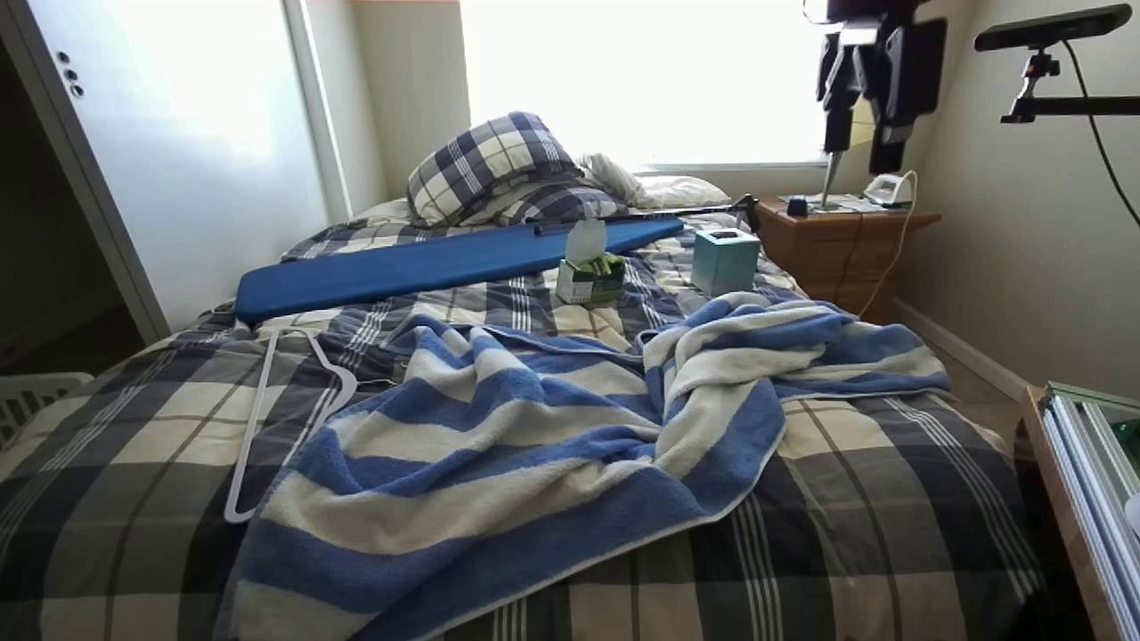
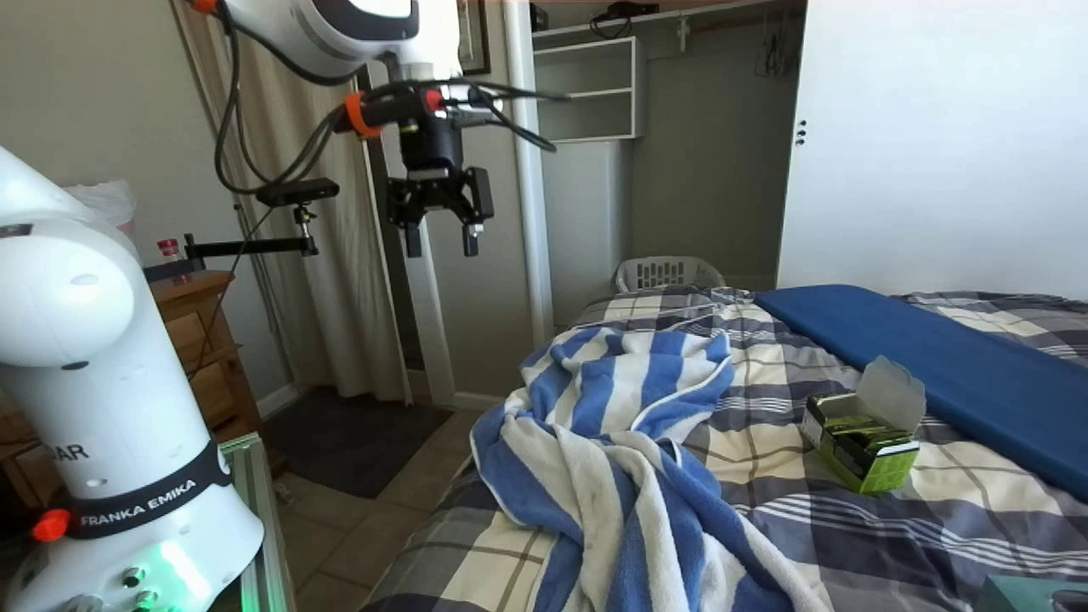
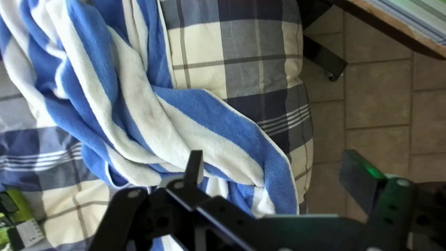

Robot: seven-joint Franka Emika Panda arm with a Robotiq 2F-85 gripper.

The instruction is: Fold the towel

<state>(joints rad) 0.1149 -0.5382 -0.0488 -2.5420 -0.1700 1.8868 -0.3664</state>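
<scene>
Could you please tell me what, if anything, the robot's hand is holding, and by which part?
Nothing is held: the open hand hangs in air; the towel lies on the bed.

Towel [image 1: 534, 445]: one. Blue board [image 1: 419, 267]: one. White hanger [image 1: 255, 414]: one. Teal box [image 1: 721, 264]: one. Plaid pillows [image 1: 490, 166]: two.

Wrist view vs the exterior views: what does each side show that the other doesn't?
Wrist view only: a black leg ending in what looks like a caster; I can't make it out in either exterior view.
Exterior views only: blue ironing board, teal tissue box and white laundry basket.
Shared: the blue-and-white striped towel, rumpled on the plaid bedspread; the open gripper; and the box of green packets, cut off in the wrist view.
</scene>
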